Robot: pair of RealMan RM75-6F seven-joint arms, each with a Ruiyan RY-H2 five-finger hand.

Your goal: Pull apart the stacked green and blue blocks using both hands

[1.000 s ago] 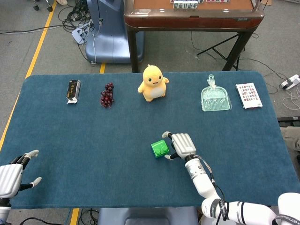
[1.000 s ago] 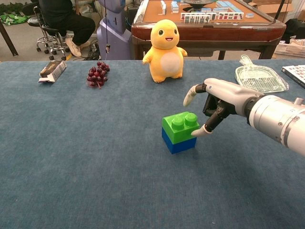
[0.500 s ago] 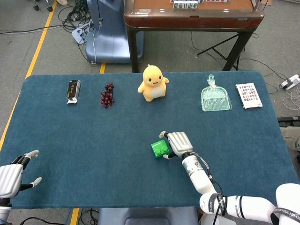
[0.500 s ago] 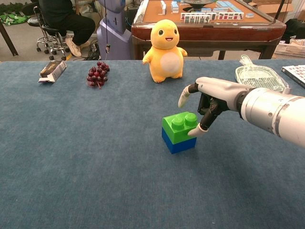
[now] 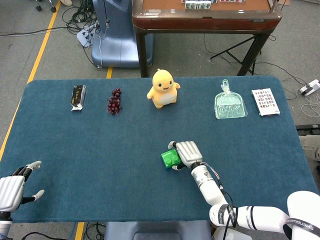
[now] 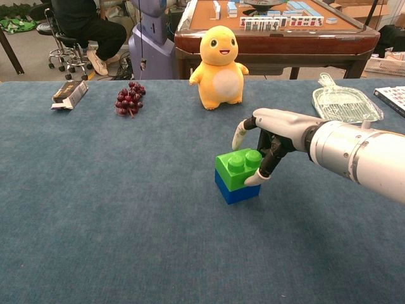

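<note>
A dark blue cloth covers the table (image 5: pixel 100 145), with grey floor, yellow tape and a wooden table behind it. In the head view, the green block (image 5: pixel 170 159) sits near the middle of the table, the right hand (image 5: pixel 188 153) pressed against its right side, fingers curled over it. The left hand (image 5: pixel 12 186) hovers at the near left corner, fingers spread, holding nothing. Along the far edge lie a dark packet (image 5: pixel 78 97), grapes (image 5: pixel 114 101), a yellow plush toy (image 5: pixel 163 88), a clear dustpan (image 5: pixel 229 102) and a printed card (image 5: pixel 265 102); no writing is legible. In the chest view, the green block (image 6: pixel 236 168) sits on the blue block (image 6: pixel 234 192); the right hand (image 6: pixel 269 136) arches over the stack, one fingertip touching the green block's right side, another just above its studs.
</note>
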